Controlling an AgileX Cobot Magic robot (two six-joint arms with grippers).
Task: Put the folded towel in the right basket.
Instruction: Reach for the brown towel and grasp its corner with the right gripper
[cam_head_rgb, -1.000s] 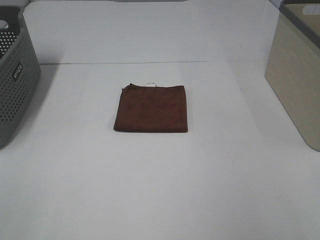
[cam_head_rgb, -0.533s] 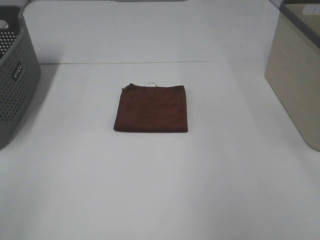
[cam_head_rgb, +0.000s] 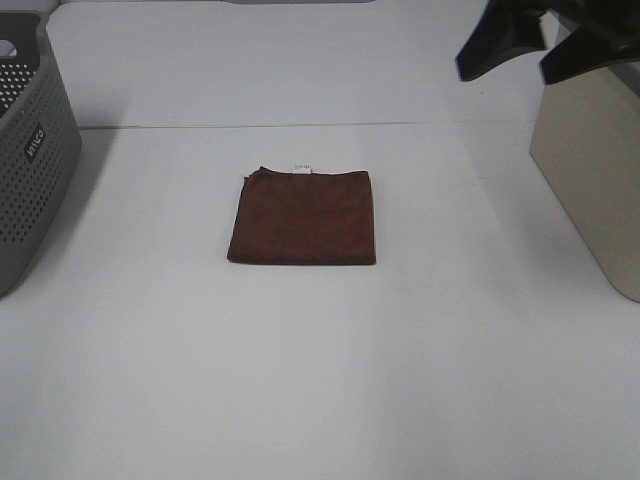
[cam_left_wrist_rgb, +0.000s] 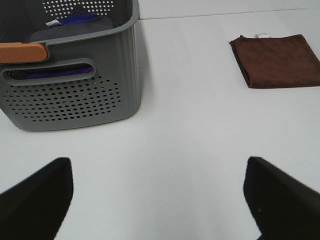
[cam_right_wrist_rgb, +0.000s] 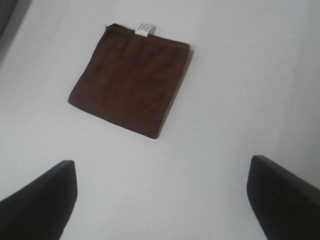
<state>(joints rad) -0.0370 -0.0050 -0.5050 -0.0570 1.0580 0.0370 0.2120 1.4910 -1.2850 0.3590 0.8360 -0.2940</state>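
One folded brown towel (cam_head_rgb: 303, 217), near-square with no clear long axis, lies flat in the middle of the table (cam_head_rgb: 300, 390), its tag (cam_head_rgb: 304, 167) on the far edge, between two baskets, the grey left basket (cam_head_rgb: 30, 170) and the beige right basket (cam_head_rgb: 590, 180), well apart from two wide-spread grippers: the right gripper (cam_head_rgb: 507, 72) beside the right basket, the left gripper (cam_left_wrist_rgb: 160, 200) nearer the left basket.

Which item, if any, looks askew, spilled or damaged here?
Nothing stands out. The folded brown towel lies flat and square on the white table; the grey basket and beige basket stand upright.

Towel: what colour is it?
The towel is dark brown; the right wrist view shows it best.
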